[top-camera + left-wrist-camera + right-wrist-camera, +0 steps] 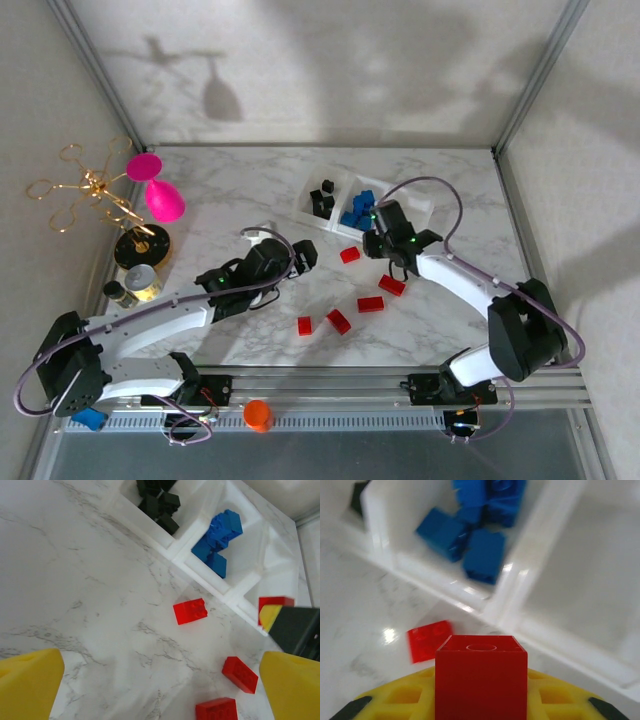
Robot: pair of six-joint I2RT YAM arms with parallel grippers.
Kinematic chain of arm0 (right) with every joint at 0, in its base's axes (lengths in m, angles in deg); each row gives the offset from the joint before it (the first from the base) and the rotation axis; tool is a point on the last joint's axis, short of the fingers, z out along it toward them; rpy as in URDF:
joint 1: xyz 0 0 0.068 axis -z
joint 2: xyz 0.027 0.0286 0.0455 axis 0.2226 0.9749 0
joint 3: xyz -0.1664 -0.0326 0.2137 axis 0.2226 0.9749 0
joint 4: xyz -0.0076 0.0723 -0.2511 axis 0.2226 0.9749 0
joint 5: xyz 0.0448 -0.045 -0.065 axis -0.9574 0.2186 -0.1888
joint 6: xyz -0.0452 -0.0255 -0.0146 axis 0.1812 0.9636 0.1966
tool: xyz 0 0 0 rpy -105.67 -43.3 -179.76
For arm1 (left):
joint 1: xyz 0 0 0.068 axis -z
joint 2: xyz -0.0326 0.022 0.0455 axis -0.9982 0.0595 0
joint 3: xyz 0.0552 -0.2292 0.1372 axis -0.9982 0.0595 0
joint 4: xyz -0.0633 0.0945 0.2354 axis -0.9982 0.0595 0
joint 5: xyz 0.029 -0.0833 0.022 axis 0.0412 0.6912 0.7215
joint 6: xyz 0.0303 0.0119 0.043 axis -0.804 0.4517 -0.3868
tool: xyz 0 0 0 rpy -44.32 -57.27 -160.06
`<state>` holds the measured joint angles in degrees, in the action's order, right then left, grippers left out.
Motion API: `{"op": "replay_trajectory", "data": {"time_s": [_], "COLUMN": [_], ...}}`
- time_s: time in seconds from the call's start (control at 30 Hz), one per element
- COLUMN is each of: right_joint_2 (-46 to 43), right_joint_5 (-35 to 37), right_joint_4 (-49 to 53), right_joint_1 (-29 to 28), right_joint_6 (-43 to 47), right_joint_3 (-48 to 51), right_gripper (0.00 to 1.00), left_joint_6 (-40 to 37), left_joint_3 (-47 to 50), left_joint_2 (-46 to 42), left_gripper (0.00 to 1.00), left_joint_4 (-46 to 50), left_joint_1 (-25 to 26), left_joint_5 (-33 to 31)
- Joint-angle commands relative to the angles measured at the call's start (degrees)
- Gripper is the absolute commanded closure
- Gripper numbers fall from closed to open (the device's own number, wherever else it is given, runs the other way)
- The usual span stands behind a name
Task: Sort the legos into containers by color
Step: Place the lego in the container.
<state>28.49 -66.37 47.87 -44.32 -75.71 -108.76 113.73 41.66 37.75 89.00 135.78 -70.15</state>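
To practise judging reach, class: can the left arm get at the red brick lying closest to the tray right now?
Probably yes: the left gripper is open just short of that red brick, bare marble between them. The right gripper, shut on a second red brick, sits near and could crowd it.

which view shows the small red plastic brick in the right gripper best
Right wrist: the small red plastic brick sits large in the foreground, gripped between yellow pads. Left wrist catches just one red edge; top external has the right gripper covering it.
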Motion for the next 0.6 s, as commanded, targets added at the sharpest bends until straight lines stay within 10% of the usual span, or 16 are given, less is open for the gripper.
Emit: {"op": "replay_trajectory", "data": {"time_s": [0.0, 0.57], "right_joint_2": [-1.8, 16.2], "right_joint_5": [3.8, 7.0], "right_joint_4": [1.6, -4.7], "right_joint_1": [3.9, 13.5], "right_joint_6": [-1.6, 1.1], "right_joint_3": [-1.4, -14.5], "right_gripper": [0.76, 0.72], "left_joint_6": [-1.5, -3.0], "left_joint_3": [-2.5, -7.8], "left_joint_2": [2.0, 11.0], "left_gripper": [0.0, 0.0], "left_joint_4": [-2.0, -5.5], "left_joint_1": [1.3, 2.1], "left_joint_5": [0.6, 2.5]}}
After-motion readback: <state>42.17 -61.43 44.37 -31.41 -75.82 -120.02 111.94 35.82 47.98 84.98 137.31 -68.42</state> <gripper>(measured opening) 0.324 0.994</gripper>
